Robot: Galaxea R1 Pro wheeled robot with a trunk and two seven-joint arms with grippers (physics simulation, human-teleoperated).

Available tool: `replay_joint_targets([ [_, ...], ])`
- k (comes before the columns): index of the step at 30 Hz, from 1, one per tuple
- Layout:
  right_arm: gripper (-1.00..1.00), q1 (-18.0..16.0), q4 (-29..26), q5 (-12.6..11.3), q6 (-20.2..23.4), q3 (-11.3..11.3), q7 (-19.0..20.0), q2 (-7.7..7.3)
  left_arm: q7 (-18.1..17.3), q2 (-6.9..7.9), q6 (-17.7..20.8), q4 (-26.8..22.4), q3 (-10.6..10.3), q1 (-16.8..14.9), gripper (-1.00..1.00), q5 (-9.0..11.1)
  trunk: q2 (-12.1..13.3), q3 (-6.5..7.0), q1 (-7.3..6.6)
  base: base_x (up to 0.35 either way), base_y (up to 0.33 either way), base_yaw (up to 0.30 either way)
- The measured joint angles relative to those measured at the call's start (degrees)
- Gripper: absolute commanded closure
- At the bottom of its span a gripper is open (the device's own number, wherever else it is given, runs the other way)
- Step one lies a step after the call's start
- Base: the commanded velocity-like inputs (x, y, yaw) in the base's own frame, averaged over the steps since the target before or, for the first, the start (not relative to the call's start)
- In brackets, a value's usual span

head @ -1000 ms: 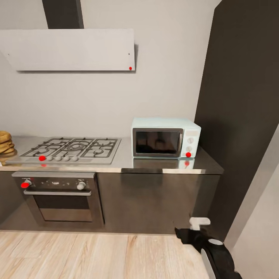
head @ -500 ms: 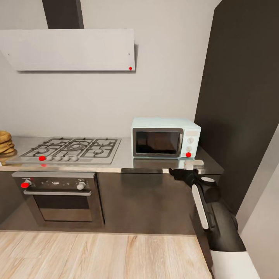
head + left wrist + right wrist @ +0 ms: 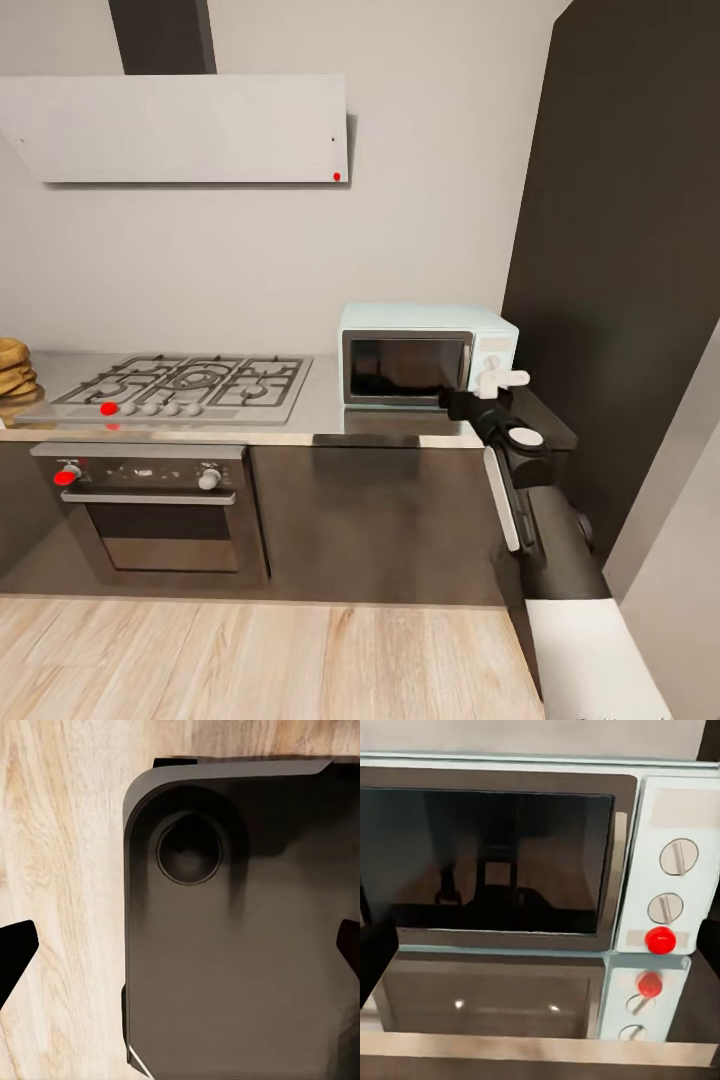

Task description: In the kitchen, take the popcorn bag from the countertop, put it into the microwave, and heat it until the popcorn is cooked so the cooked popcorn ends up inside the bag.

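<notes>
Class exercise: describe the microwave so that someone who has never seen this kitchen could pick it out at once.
Find the long steel-grey countertop along the back wall, with the gas hob set into it. To the right of the hob, near the dark tall panel, stands the microwave. It is the pale mint-blue box with a dark glass door, two round knobs and a red dot, unlike the black built-in oven below.

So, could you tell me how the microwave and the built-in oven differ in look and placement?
The microwave is a small pale mint-blue box standing on the countertop; the oven is larger, dark with a steel front, and built in below the hob. The microwave's knobs sit in a column on a white side panel; the oven's sit in a row above its door. Both have a dark glass door, shut, and a red dot.
</notes>
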Motion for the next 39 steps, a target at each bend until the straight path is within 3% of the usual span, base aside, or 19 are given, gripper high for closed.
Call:
replay_joint_targets([
  [5,-1.00,0.14,1.36,-0.06,-3.44,-0.26,-1.01,-0.03,0.00,0.00,0.00,0.00,0.03,-0.01,-1.00,0.00,0.00,0.00,0.00,0.000,0.000,0.000],
  [10,-1.00,0.17,4.03,-0.22,-3.89,-0.43,-1.50,-0.50,0.00,0.00,0.00,0.00,0.07,0.01,-1.00,0.00,0.00,0.00,0.00,0.000,0.000,0.000],
  [17,-1.00,0.19,6.22,-0.36,-4.15,-2.34,-1.54,-0.53,0.00,0.00,0.00,0.00,0.03,-0.01,-1.00,0.00,0.00,0.00,0.00,0.000,0.000,0.000],
  [24,-1.00,0.17,7.04,-0.27,-6.35,-6.74,-1.52,-0.59,0.00,0.00,0.00,0.00,-0.07,0.01,-1.00,-0.04,-0.01,0.00,-0.02,0.080,0.000,0.000],
  [39,-1.00,0.21,10.07,0.41,-6.95,-6.70,-0.56,-0.59,0.00,0.00,-0.01,0.00,-0.07,0.01,-1.00,0.00,-0.01,0.00,-0.02,0.103,0.000,0.000],
])
